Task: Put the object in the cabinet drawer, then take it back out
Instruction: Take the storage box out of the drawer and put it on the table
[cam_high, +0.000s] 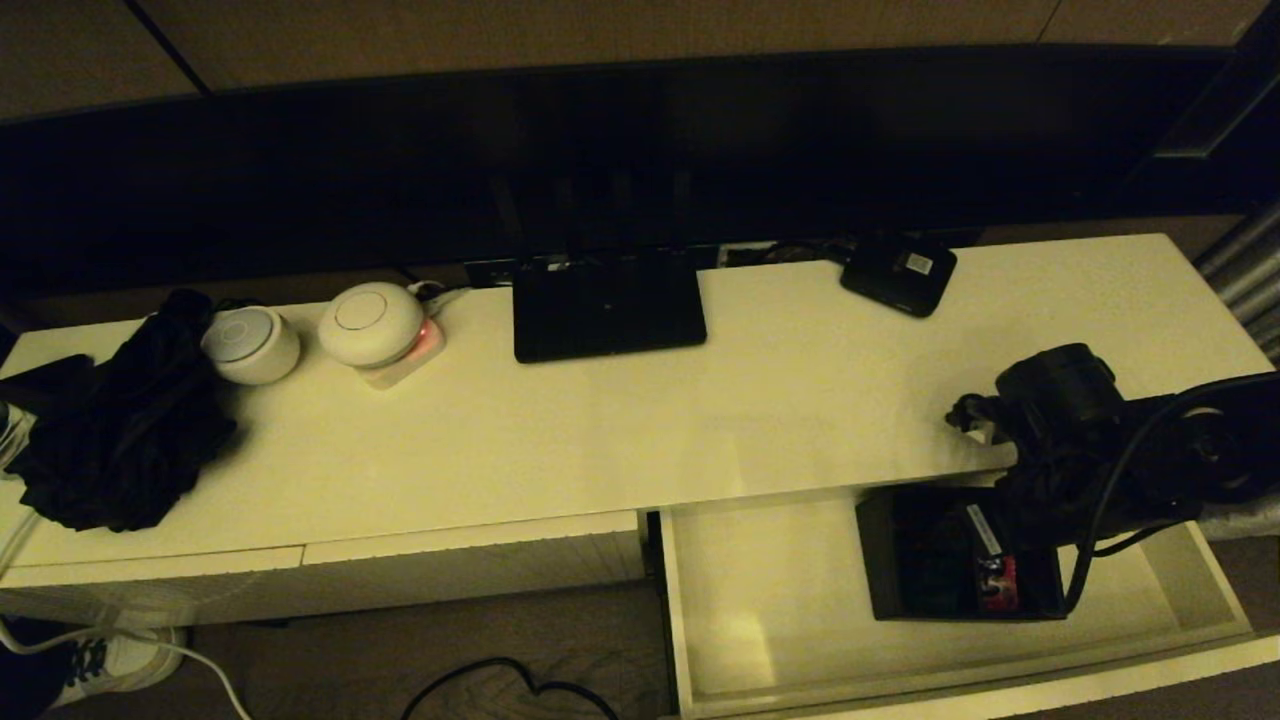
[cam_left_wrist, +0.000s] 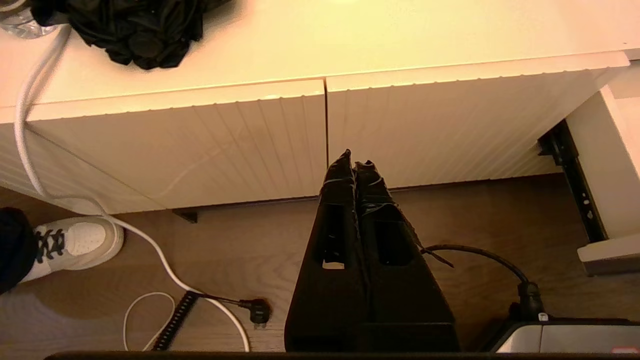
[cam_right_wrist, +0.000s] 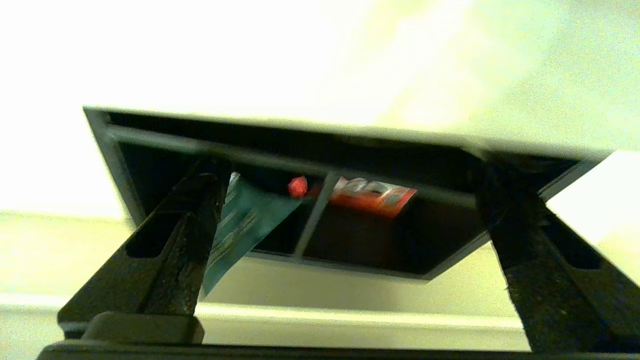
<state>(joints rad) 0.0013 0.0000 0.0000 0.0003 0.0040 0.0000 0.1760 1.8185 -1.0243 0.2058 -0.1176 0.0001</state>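
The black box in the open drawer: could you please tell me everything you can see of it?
The black box is rectangular and open-topped, looks like hard plastic, with inner dividers forming compartments. Red packets and a teal one lie inside. It sits flat on the floor of the pulled-out drawer, toward its right, partly under the cabinet top's edge. The right gripper is open, fingers spread at the box's two ends; contact is unclear.

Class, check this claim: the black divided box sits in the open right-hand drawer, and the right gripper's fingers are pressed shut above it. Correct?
Not quite. The black divided box does sit in the open right-hand drawer, but the right gripper is open, fingers spread wide around the box, as the right wrist view shows.
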